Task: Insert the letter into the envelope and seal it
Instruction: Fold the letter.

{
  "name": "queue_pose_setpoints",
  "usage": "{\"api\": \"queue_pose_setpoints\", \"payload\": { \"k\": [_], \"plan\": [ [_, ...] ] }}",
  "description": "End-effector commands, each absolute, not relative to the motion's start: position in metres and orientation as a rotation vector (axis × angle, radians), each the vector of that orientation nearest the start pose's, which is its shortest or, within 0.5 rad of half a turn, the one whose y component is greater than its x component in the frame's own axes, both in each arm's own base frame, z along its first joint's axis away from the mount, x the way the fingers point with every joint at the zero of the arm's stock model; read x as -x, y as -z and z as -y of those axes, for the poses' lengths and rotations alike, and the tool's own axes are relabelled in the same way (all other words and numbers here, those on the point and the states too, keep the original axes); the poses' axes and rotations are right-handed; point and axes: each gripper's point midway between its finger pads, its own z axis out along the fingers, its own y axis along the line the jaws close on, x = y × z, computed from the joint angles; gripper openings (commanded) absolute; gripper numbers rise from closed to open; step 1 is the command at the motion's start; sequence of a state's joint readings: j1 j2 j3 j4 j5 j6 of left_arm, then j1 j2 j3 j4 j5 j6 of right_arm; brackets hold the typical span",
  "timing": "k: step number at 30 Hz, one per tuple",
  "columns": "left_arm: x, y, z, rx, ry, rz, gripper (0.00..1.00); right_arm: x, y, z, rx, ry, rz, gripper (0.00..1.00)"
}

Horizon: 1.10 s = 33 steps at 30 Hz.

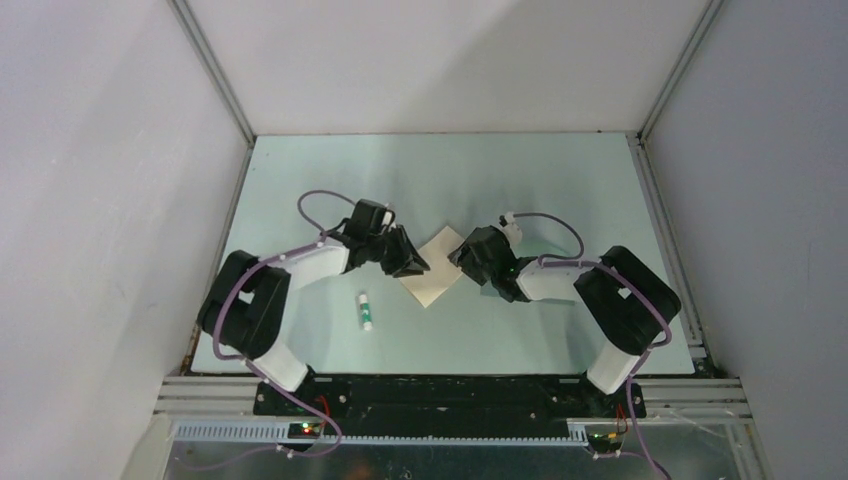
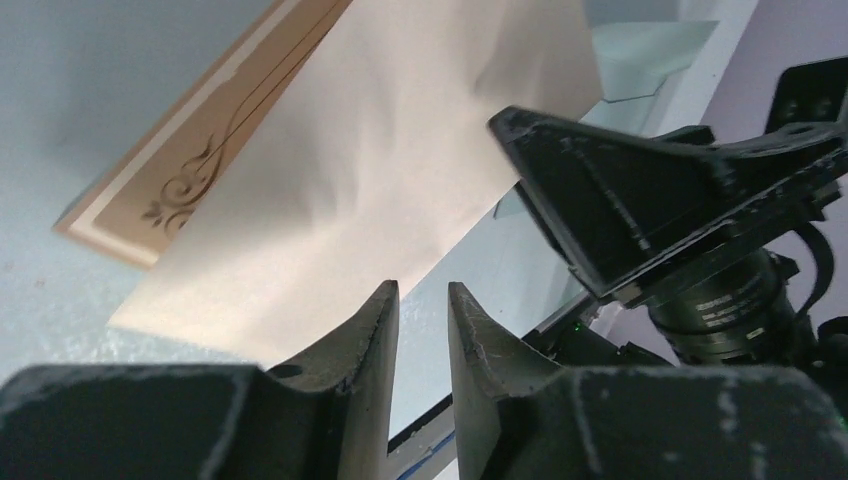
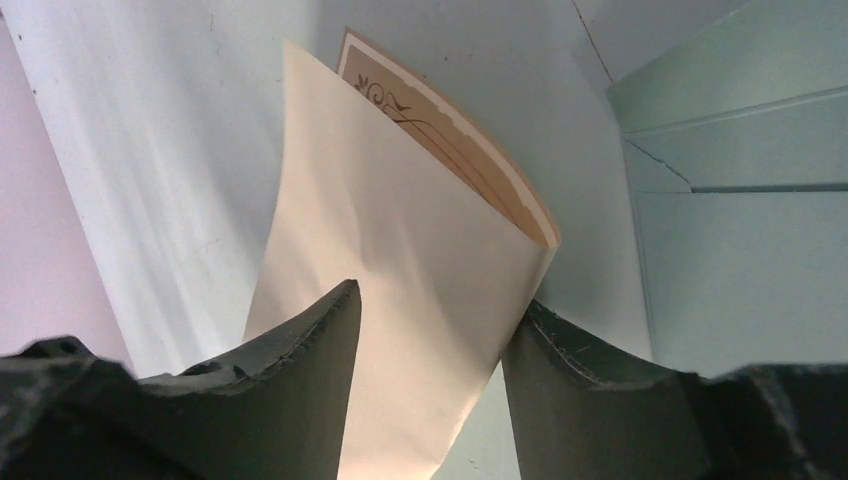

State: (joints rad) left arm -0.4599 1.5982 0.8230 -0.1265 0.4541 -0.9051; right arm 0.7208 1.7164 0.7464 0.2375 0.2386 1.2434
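straddling the folded letter (image 3: pixel 400 250), right pincer (image 3: pixel 432 300) gapes beside envelope (image 3: pixel 740 250).

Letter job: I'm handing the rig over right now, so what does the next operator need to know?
Left hand: fingers a narrow gap apart, nothing seen between them, at the edge of the tan bordered paper letter.
Right hand: open, straddling the letter.
Teal-grey paper envelope: flat on the table beside the right hand.
White green-capped stick: by the left arm.
Done: letter folded over.
Left: insert it, seal.
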Motion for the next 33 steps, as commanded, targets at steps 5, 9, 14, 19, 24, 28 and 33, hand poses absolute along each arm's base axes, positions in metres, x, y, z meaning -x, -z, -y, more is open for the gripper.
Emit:
{"api": "queue_pose_setpoints", "payload": {
  "k": [5,9,14,19,24,28,33],
  "plan": [
    [-0.284,-0.031,0.261,0.265,0.997,-2.79,0.28,-0.326,-0.031,-0.27,-0.697,-0.735,-2.281,0.5],
    [-0.291,-0.022,0.26,0.225,0.942,-2.823,0.27,-0.329,-0.031,-0.265,-0.668,-0.727,-2.285,0.49],
    [-0.295,-0.014,0.261,0.19,0.917,-2.856,0.26,-0.337,-0.028,-0.263,-0.627,-0.763,-2.292,0.49],
    [-0.294,-0.01,0.262,0.145,0.926,-2.871,0.25,-0.348,-0.029,-0.265,-0.583,-0.867,-2.291,0.47],
    [-0.291,-0.009,0.263,0.107,0.941,-2.886,0.25,-0.358,-0.03,-0.262,-0.56,-0.962,-2.288,0.48],
    [-0.292,-0.011,0.265,0.085,0.953,-2.883,0.24,-0.363,-0.027,-0.262,-0.524,-0.998,-2.3,0.3],
    [-0.295,-0.014,0.265,0.074,0.951,-2.884,0.24,-0.361,-0.046,-0.275,-0.336,-1.05,-2.254,0.03]
  ]
}}
